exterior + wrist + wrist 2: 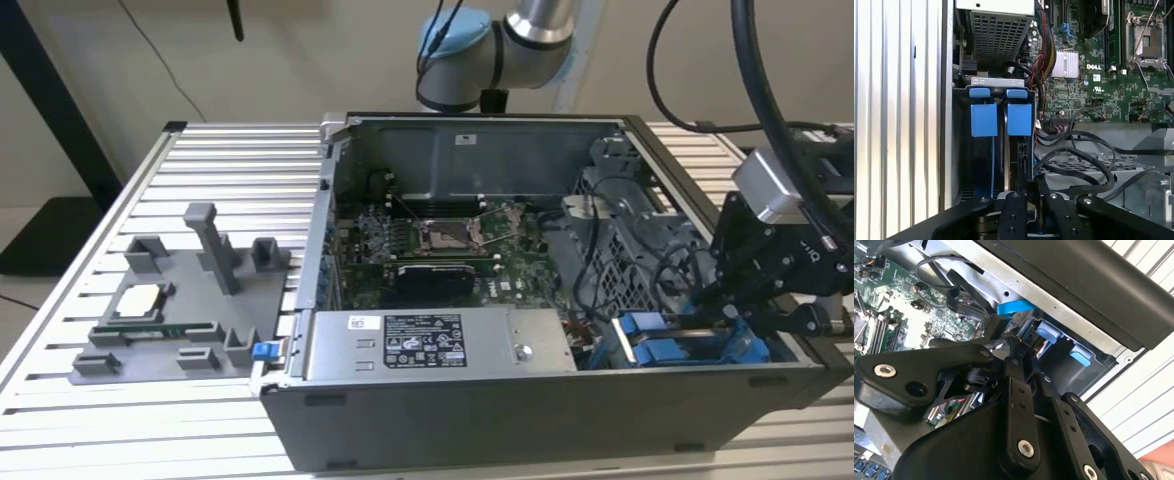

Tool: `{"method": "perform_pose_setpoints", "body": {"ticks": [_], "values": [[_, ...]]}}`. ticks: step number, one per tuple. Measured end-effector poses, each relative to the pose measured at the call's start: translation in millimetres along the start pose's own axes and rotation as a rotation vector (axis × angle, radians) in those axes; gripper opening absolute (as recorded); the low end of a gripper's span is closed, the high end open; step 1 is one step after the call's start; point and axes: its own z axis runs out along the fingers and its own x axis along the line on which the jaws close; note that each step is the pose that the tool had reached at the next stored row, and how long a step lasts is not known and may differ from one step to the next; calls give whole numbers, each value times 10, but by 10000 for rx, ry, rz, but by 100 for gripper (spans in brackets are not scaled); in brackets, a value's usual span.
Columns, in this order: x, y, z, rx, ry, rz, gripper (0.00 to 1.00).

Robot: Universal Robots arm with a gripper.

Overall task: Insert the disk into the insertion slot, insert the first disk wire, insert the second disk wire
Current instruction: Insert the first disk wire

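The insertion slot (pixel 681 345) is the grey bay with blue tabs (pixel 1019 119) in the front corner of the open computer case, on the exterior view's right. The disk (pixel 1021 150) sits edge-on inside it, under one blue tab, its dark connector end facing out. My black gripper (pixel 714 305) hangs just above the bay. In both wrist views its fingers (pixel 1015 212) stand close together, pinching the end of a black disk wire (pixel 1074 150) that loops in from the motherboard side. The gripper's tips (pixel 1013 347) point toward the blue tabs (pixel 1046 332).
A labelled grey power-supply box (pixel 427 345) lies beside the bay. Black cables (pixel 1089 172) cross a perforated metal cage (pixel 1074 167) near the fingers. The motherboard (pixel 441 245) covers part of the case floor. A grey parts fixture (pixel 174 320) stands on the slatted table at the exterior view's left.
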Motion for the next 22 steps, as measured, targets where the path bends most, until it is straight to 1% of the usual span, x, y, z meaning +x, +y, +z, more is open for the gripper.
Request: {"method": "perform_pose_setpoints", "body": {"ticks": [5, 9, 12, 13, 14, 15, 16, 19, 20, 22], "values": [[3, -1, 17, 0, 0, 0, 0], [12, -5, 65, 0, 13, 3, 0], [14, -4, 76, 1, 5, 1, 0], [10, -3, 62, 2, -4, 0, 100], [6, 0, 36, -4, -23, -1, 100], [-2, 5, -10, -7, -21, 0, 100], [-12, 11, -66, -6, -1, 2, 100], [-35, 25, -201, -15, 0, 4, 100], [-38, 26, -216, -18, 0, 5, 100], [-38, 21, -215, -20, -3, 4, 100]]}}
